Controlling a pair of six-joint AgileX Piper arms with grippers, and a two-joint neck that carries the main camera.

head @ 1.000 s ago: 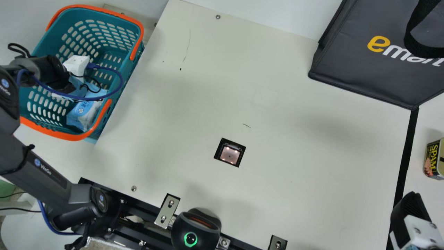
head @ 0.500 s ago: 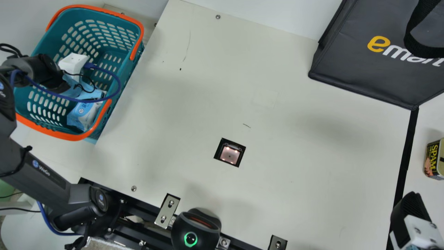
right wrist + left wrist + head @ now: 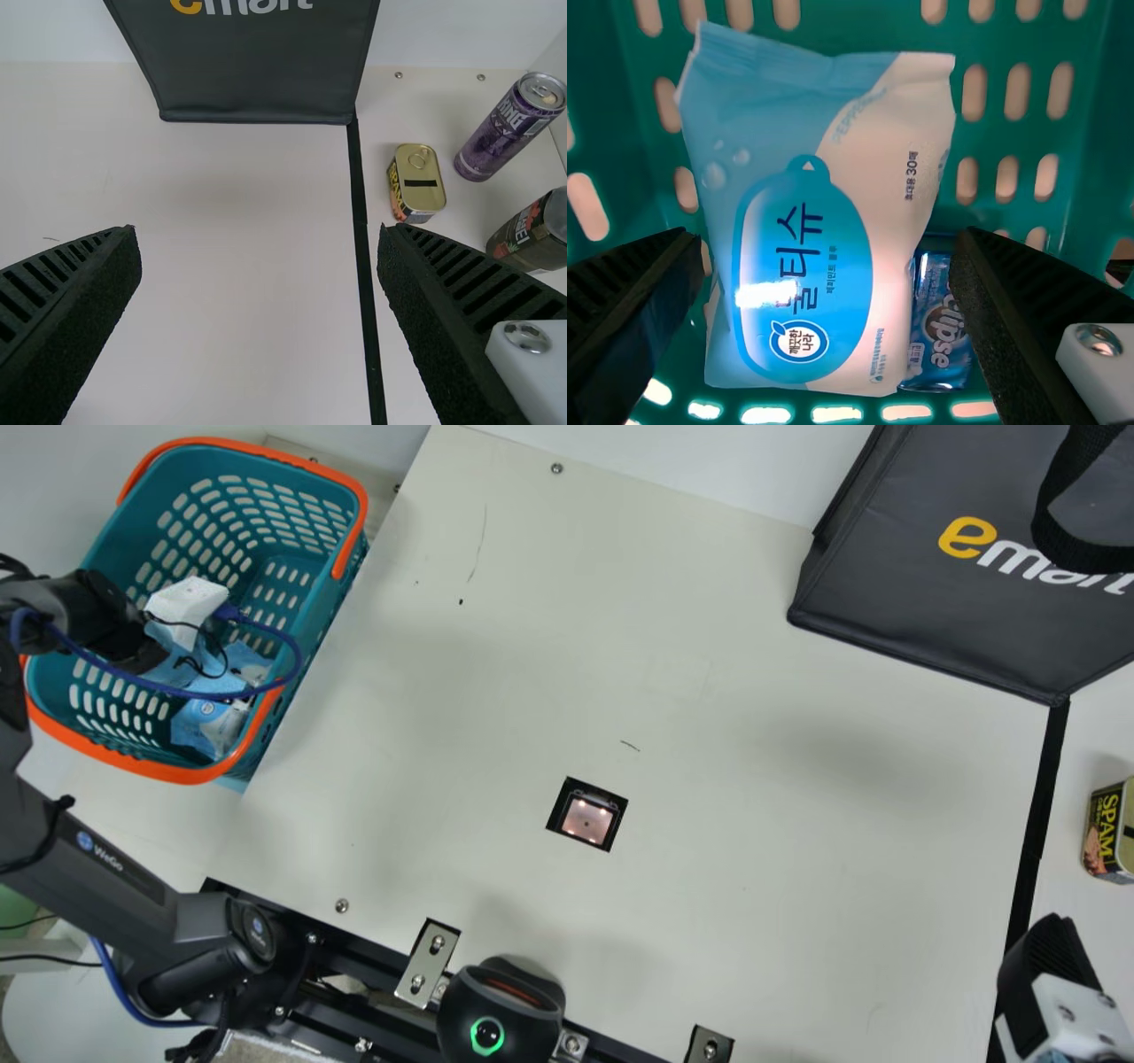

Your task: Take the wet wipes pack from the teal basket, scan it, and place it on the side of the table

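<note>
My left gripper (image 3: 159, 624) is over the teal basket (image 3: 306, 593) in the main view, partly hidden by its own wrist. In the left wrist view the left gripper (image 3: 831, 252) stands open, its fingers on either side of the light blue and white wet wipes pack (image 3: 802, 274), which lies in the basket with its label up. A small blue packet (image 3: 937, 332) lies beside the pack. At the lower right of the main view, my right gripper (image 3: 1045, 957) is partly in sight; the right wrist view has the right gripper (image 3: 259, 257) open over bare tabletop.
A scanner window (image 3: 586, 815) is set into the table (image 3: 753, 824). The black bag (image 3: 930, 602) stands at the back right. Beyond the black strip are a yellow can (image 3: 418, 181), a purple can (image 3: 505, 133) and a dark can (image 3: 532, 235). A scanner device (image 3: 500, 1014) sits at the front edge.
My left arm has shifted a little to the left and slightly toward the front over the basket. The right arm has kept still.
</note>
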